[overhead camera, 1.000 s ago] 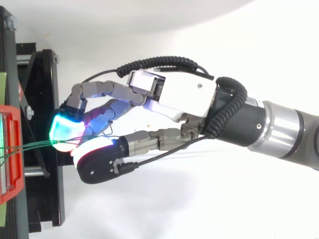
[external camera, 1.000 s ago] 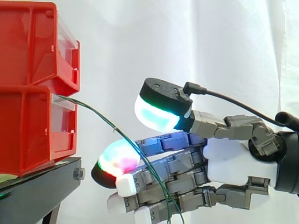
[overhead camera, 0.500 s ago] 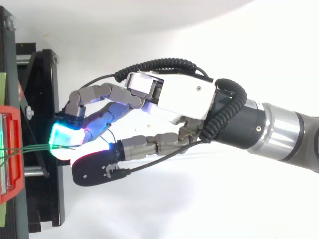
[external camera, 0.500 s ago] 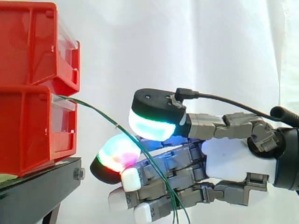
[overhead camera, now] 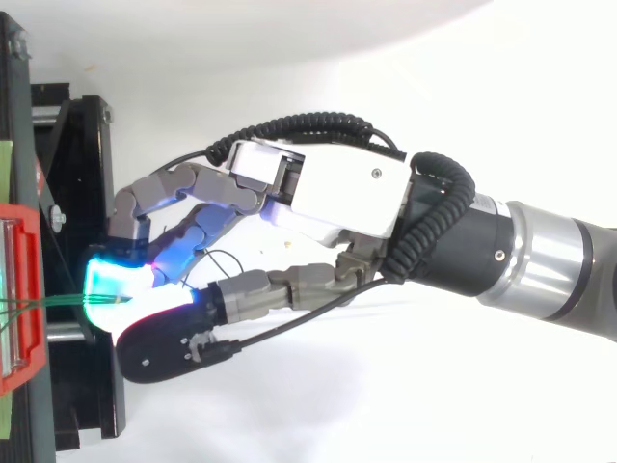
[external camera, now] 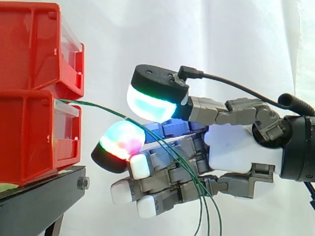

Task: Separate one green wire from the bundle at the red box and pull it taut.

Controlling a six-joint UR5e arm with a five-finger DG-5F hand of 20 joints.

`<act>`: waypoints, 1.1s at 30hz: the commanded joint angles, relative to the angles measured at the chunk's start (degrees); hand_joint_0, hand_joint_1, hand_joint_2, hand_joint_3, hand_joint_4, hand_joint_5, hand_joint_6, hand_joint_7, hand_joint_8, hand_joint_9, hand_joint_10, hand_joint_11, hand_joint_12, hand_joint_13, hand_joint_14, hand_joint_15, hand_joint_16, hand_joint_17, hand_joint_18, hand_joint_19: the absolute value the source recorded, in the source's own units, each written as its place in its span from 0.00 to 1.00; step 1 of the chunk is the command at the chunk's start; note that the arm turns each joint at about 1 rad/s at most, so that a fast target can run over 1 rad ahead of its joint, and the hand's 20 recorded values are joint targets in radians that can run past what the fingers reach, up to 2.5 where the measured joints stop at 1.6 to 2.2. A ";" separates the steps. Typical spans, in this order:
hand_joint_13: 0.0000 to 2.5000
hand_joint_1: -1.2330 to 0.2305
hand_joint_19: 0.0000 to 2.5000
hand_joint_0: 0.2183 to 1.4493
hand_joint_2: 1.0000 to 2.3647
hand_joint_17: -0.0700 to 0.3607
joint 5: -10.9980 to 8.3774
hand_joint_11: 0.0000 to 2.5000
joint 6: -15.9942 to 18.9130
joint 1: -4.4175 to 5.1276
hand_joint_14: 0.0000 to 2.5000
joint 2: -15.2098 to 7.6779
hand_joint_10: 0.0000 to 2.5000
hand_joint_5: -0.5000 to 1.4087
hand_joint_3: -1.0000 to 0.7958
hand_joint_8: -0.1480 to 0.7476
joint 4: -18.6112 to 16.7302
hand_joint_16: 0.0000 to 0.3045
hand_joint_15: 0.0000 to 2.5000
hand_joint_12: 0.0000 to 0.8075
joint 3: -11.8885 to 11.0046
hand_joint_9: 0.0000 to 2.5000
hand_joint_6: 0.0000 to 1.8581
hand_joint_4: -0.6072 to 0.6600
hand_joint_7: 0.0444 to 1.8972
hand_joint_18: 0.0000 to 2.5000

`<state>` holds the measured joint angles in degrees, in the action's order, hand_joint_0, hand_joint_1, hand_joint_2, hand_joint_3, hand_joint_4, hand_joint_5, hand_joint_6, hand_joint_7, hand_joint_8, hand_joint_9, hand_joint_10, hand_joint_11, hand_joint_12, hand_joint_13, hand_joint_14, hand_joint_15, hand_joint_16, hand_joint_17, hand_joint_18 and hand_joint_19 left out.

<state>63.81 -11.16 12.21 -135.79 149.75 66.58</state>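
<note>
1. The green wire (external camera: 93,106) comes out at the clear drawer front of the red box (external camera: 29,137), the lower of two stacked ones. It runs away from the box in a nearly straight line that drops only slightly, with little sag.
2. Near the box's front but apart from it, the wire passes between the thumb pad (external camera: 150,104), glowing cyan and white, and a finger pad (external camera: 120,142) below it, glowing red, green and blue.
3. The hand (external camera: 238,155) is pinching the wire there, thumb above and finger beneath. Its other fingers lie bent lower down, their tips turned towards the box.
4. Past the pinch, on the side away from the box, green strands (external camera: 204,216) fall steeply across the bent fingers and leave at the bottom edge.
5. From above, thin green lines (overhead camera: 48,304) reach from the box to the glowing pads, which overlap each other just off the box's front, over the black stand (overhead camera: 87,145).
6. The upper red bin (external camera: 34,44) sits directly on the box, and the stand carries both.
7. The arm (overhead camera: 549,260) comes in from the side opposite the box. A white curtain (external camera: 221,44) hangs behind the box and hand.
</note>
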 commanded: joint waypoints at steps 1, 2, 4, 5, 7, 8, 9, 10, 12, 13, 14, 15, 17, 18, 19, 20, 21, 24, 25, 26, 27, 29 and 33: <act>0.35 0.45 0.20 0.32 0.01 0.44 -0.09 0.24 0.00 0.00 0.01 0.00 0.01 0.18 0.37 0.54 0.63 0.18 0.15 0.48 -0.49 0.41 0.46 0.66 0.58 0.31; 0.36 0.45 0.20 0.32 0.01 0.45 -0.09 0.24 0.00 0.00 0.01 0.00 0.01 0.18 0.38 0.54 0.63 0.18 0.15 0.48 -0.40 0.41 0.46 0.66 0.59 0.32; 0.36 0.43 0.20 0.32 0.02 0.45 -0.09 0.24 0.00 0.00 0.01 0.00 0.01 0.18 0.41 0.54 0.72 0.18 0.15 0.48 -0.49 0.42 0.46 0.66 0.60 0.33; 0.36 0.42 0.20 0.32 0.02 0.45 -0.09 0.24 0.00 0.09 0.01 0.00 0.01 0.18 0.42 0.54 0.72 0.18 0.15 0.48 -0.40 0.42 0.46 0.66 0.60 0.33; 0.37 0.40 0.20 0.31 0.02 0.45 -0.09 0.25 0.00 0.09 0.01 0.00 0.01 0.18 0.45 0.55 0.81 0.18 0.15 0.48 -0.40 0.42 0.47 0.65 0.61 0.33; 0.37 0.39 0.20 0.32 0.02 0.45 -0.09 0.26 0.00 0.09 0.01 0.00 0.01 0.18 0.46 0.54 0.81 0.18 0.16 0.48 -0.40 0.42 0.47 0.65 0.61 0.33; 0.37 0.38 0.20 0.32 0.02 0.45 -0.09 0.26 0.00 0.09 0.01 0.00 0.01 0.18 0.46 0.55 0.72 0.18 0.16 0.48 -0.40 0.42 0.47 0.64 0.61 0.33; 0.37 0.38 0.20 0.32 0.02 0.45 -0.18 0.26 0.00 0.09 0.01 0.00 0.01 0.18 0.47 0.54 0.72 0.18 0.16 0.48 -0.40 0.42 0.47 0.63 0.61 0.33; 0.37 0.36 0.20 0.32 0.02 0.45 -0.18 0.27 0.00 0.09 0.01 0.00 0.01 0.18 0.48 0.54 0.63 0.18 0.16 0.48 -0.40 0.43 0.48 0.61 0.62 0.33; 0.37 0.35 0.21 0.32 0.02 0.45 -0.18 0.27 0.00 0.09 0.01 0.00 0.01 0.18 0.48 0.55 0.63 0.18 0.16 0.48 -0.49 0.43 0.48 0.61 0.62 0.33; 0.37 0.34 0.21 0.33 0.02 0.45 -0.18 0.28 0.00 0.09 0.01 0.00 0.01 0.18 0.48 0.54 0.63 0.18 0.16 0.48 -0.49 0.43 0.48 0.60 0.62 0.33; 0.37 0.33 0.20 0.33 0.02 0.45 -0.18 0.28 0.00 0.09 0.01 0.00 0.01 0.18 0.47 0.54 0.63 0.18 0.16 0.48 -0.40 0.43 0.48 0.60 0.62 0.33; 0.37 0.31 0.21 0.34 0.02 0.45 -0.18 0.29 0.09 0.09 0.01 0.00 0.01 0.18 0.46 0.54 0.72 0.18 0.16 0.47 -0.49 0.43 0.48 0.59 0.62 0.33; 0.37 0.31 0.21 0.34 0.02 0.45 -0.09 0.29 0.18 0.09 0.01 0.00 0.01 0.18 0.46 0.54 0.72 0.18 0.16 0.47 -0.40 0.43 0.48 0.59 0.62 0.33; 0.37 0.30 0.21 0.35 0.02 0.45 0.00 0.29 0.26 0.09 0.01 0.00 0.01 0.18 0.45 0.54 0.72 0.18 0.16 0.47 -0.49 0.43 0.48 0.59 0.63 0.33; 0.37 0.29 0.21 0.35 0.02 0.45 0.09 0.29 0.53 0.09 0.01 0.00 0.01 0.18 0.44 0.54 0.72 0.18 0.16 0.47 -0.49 0.43 0.48 0.59 0.62 0.33; 0.37 0.29 0.21 0.36 0.01 0.45 0.09 0.29 0.70 0.09 0.01 0.00 0.01 0.18 0.42 0.54 0.72 0.18 0.16 0.47 -0.49 0.43 0.48 0.59 0.61 0.33; 0.37 0.28 0.21 0.37 0.01 0.45 0.09 0.29 1.14 0.09 0.01 0.00 0.01 0.18 0.36 0.54 0.81 0.18 0.16 0.46 -0.49 0.43 0.49 0.61 0.60 0.33; 0.37 0.28 0.21 0.38 0.01 0.45 0.09 0.30 1.14 0.09 0.01 0.00 0.01 0.18 0.33 0.53 0.81 0.18 0.16 0.46 -0.58 0.43 0.48 0.61 0.59 0.33; 0.37 0.28 0.21 0.37 0.00 0.45 0.09 0.29 1.23 0.09 0.01 0.00 0.01 0.18 0.31 0.53 0.81 0.18 0.17 0.46 -0.58 0.43 0.48 0.63 0.59 0.33; 0.37 0.30 0.21 0.35 0.00 0.45 0.09 0.29 1.23 0.09 0.01 0.00 0.01 0.18 0.28 0.53 0.81 0.18 0.17 0.46 -0.58 0.43 0.48 0.63 0.59 0.33; 0.37 0.32 0.21 0.32 0.00 0.45 0.09 0.29 1.23 -0.08 0.01 0.00 0.01 0.18 0.28 0.53 0.98 0.18 0.17 0.46 -0.58 0.44 0.48 0.64 0.59 0.34; 0.38 0.40 0.22 0.28 0.00 0.46 0.09 0.29 1.93 -0.17 0.01 0.00 0.01 0.18 0.28 0.54 1.33 0.19 0.17 0.48 -1.02 0.44 0.48 0.65 0.58 0.35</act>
<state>63.90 -9.67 12.14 -135.79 150.74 65.91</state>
